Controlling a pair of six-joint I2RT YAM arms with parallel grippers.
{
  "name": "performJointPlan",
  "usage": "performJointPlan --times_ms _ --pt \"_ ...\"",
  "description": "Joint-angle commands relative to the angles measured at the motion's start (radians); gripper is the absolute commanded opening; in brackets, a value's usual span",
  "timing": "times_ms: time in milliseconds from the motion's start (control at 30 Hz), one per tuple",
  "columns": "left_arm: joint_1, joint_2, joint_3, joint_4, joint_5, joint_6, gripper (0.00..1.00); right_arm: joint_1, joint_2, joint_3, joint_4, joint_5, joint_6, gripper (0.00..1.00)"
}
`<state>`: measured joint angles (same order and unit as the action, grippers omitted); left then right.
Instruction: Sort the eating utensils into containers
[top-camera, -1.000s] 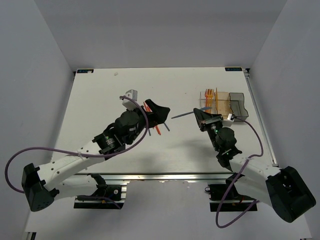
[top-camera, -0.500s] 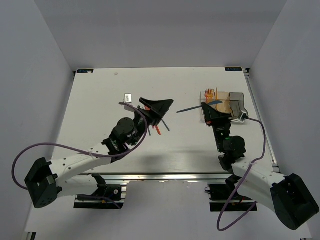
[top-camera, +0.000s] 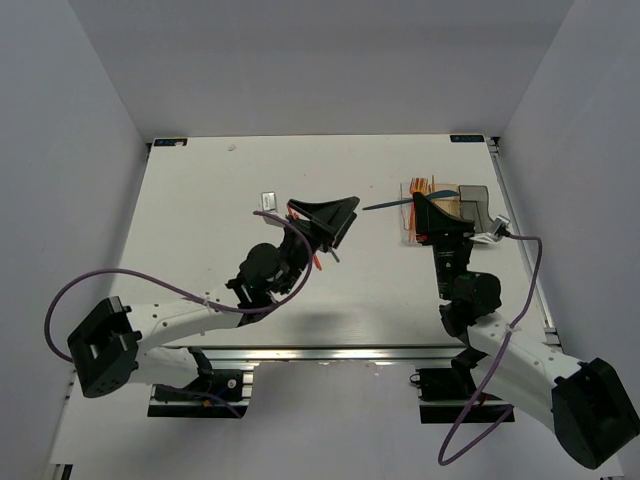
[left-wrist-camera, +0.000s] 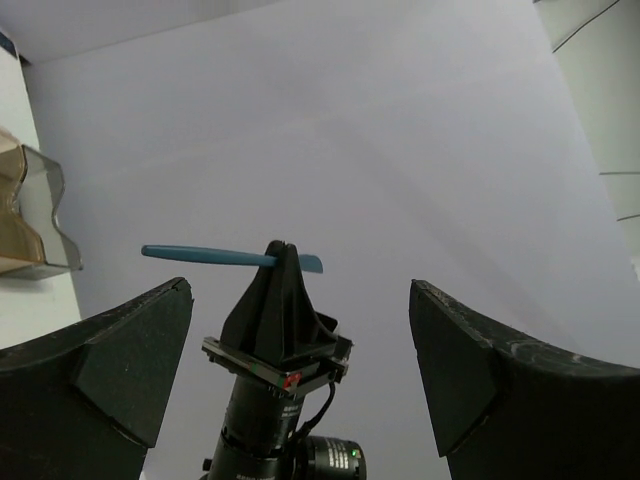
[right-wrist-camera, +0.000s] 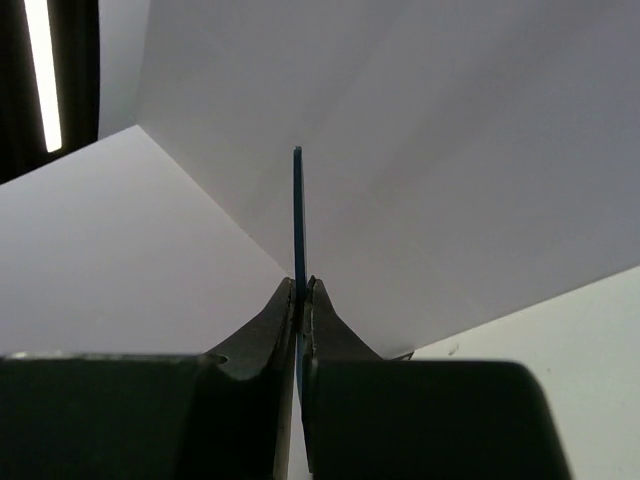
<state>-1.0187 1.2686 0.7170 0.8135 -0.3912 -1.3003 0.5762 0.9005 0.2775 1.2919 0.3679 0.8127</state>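
Note:
My right gripper (top-camera: 418, 206) is shut on a dark blue utensil (top-camera: 385, 206) and holds it steeply tilted in the air, just left of the containers (top-camera: 470, 212). The right wrist view shows the blue utensil (right-wrist-camera: 297, 215) edge-on between the closed fingers of that gripper (right-wrist-camera: 301, 285). The clear bin (top-camera: 410, 235) holds several orange utensils (top-camera: 420, 187); the amber and grey bins sit to its right. My left gripper (top-camera: 325, 212) is open, empty and raised, tilted up over a red utensil (top-camera: 316, 259) and a dark one (top-camera: 334, 256) lying on the table. The left wrist view looks between its own fingers (left-wrist-camera: 120, 370) at the right gripper and the blue utensil (left-wrist-camera: 210, 257).
The white table (top-camera: 200, 220) ends at a metal rail on the right (top-camera: 520, 250). Grey walls enclose the back and sides. The amber and grey bins show at the left edge of the left wrist view (left-wrist-camera: 35, 215). Purple cables loop off both arms.
My right gripper has carried the blue utensil back and right, up to the containers. My left gripper has moved right and lifted, tilting upward, still open.

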Motion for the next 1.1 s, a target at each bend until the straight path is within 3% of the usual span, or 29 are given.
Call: performJointPlan --times_ms 0,200,567,733,867,967,1067 --pt "-0.006 -0.014 0.018 -0.007 -0.046 0.016 0.98 0.002 0.001 0.032 0.374 0.037 -0.06 0.0" --pt "-0.006 0.081 0.038 0.098 0.014 -0.037 0.98 0.004 0.095 0.063 0.557 -0.069 -0.009 0.0" --pt "-0.015 0.106 0.044 0.065 -0.011 -0.068 0.98 0.005 0.006 0.121 0.448 -0.125 -0.118 0.0" --pt "-0.015 0.132 0.073 0.15 -0.014 -0.008 0.98 0.005 0.006 0.115 0.431 -0.202 -0.038 0.0" --pt "-0.014 0.172 0.085 0.237 0.02 -0.008 0.98 0.013 0.0 0.084 0.448 -0.191 -0.073 0.0" --pt "-0.014 0.183 0.102 0.231 0.037 -0.01 0.93 0.013 -0.025 0.098 0.382 -0.245 -0.089 0.0" --pt "-0.014 0.186 0.096 0.268 0.054 -0.022 0.8 0.011 -0.026 0.071 0.43 -0.254 -0.113 0.0"
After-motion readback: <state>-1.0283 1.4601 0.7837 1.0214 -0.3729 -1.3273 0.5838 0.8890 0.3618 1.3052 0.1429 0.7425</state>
